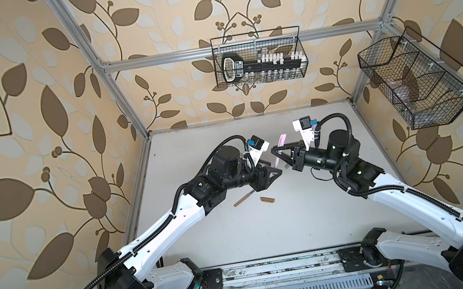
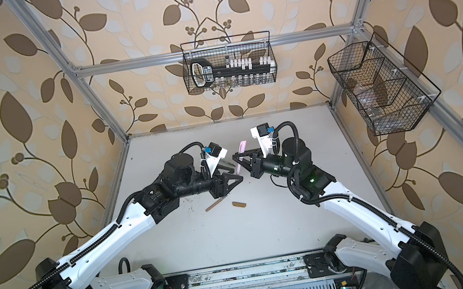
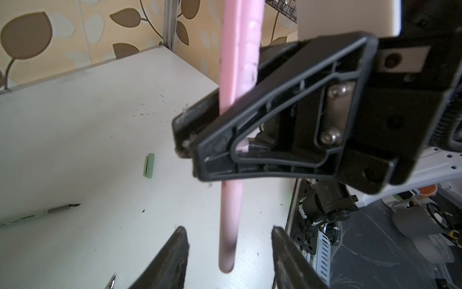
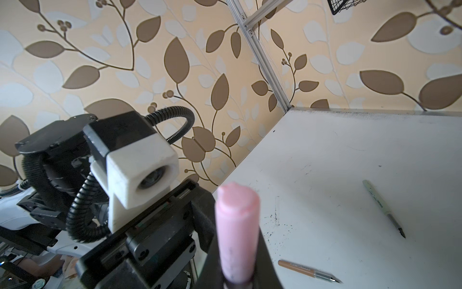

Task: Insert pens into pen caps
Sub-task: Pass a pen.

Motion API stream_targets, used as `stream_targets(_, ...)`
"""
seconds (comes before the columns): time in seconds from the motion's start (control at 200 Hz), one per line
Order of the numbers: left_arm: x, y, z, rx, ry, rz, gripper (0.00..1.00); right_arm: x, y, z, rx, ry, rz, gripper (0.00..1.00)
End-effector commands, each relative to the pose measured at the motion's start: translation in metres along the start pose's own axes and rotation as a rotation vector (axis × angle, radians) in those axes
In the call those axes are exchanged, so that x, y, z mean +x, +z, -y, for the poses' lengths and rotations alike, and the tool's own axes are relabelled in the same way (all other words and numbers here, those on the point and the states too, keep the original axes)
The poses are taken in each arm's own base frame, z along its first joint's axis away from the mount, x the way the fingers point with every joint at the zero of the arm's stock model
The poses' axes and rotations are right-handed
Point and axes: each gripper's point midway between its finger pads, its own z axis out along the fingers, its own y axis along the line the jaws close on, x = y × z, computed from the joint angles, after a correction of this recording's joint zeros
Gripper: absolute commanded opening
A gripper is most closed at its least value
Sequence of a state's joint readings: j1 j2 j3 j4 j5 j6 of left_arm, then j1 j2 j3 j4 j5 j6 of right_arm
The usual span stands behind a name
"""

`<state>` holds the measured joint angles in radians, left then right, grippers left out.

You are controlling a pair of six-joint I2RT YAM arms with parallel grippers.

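Two white and black robot arms meet over the middle of a white counter inside a frame walled with leaf-pattern paper.

The right claw is clamped on the pink pen at mid-length and holds it off the counter, close to upright. The pink cap, with its clip, sits on the pen's upper end.

The left claw faces the right claw, its jaws apart on either side of the pen's lower end. A gap shows on each side, so it is not gripping.

In both top views the brown pen lies on the counter at about 7 o'clock from the claws, uncapped, tip toward 2 o'clock. The brown cap lies just beside it, apart from the tip.

The left wrist view shows the green cap lying alone on the counter. The green pen is well apart from it, its tip bare. Dark print runs along the green pen's barrel, too small to read.

At 12 o'clock a wire basket hangs on the rear rail. It holds a black tool with a pale label whose writing is not legible.
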<state>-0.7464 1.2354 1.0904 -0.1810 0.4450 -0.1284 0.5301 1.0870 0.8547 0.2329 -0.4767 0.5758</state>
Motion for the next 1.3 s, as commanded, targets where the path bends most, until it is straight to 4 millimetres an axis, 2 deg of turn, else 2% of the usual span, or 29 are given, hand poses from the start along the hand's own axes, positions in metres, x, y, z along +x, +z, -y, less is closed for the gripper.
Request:
stream_targets(0.0, -0.011, 0.000, 0.010, 0.058, 0.017, 0.026, 0.52, 0.002, 0.001, -0.005, -0.029, -0.011, 0.001, 0.00)
stream_targets(0.21, -0.008, 0.000, 0.009, 0.057, 0.016, 0.019, 0.47, -0.001, -0.001, -0.007, -0.030, -0.019, 0.015, 0.00)
stream_targets(0.55, -0.010, 0.001, 0.002, 0.023, 0.017, 0.030, 0.29, -0.001, -0.001, -0.011, -0.036, -0.023, 0.017, 0.00)
stream_targets(0.76, -0.010, 0.002, -0.003, 0.004, 0.011, 0.040, 0.22, -0.002, -0.004, -0.013, -0.037, -0.031, 0.027, 0.00)
stream_targets(0.92, -0.011, 0.005, -0.006, -0.003, 0.007, 0.037, 0.09, -0.001, -0.006, -0.013, -0.037, -0.035, 0.035, 0.00)
stream_targets(1.145, -0.012, 0.008, -0.009, -0.004, 0.001, 0.033, 0.05, -0.002, -0.013, -0.017, -0.046, -0.053, 0.059, 0.01)
stream_targets(1.255, -0.012, 0.010, -0.010, -0.003, 0.000, 0.029, 0.02, 0.000, -0.015, -0.018, -0.048, -0.067, 0.061, 0.09)
stream_targets(1.295, -0.012, 0.011, -0.011, -0.004, -0.001, 0.027, 0.01, 0.000, -0.016, -0.019, -0.045, -0.067, 0.062, 0.19)
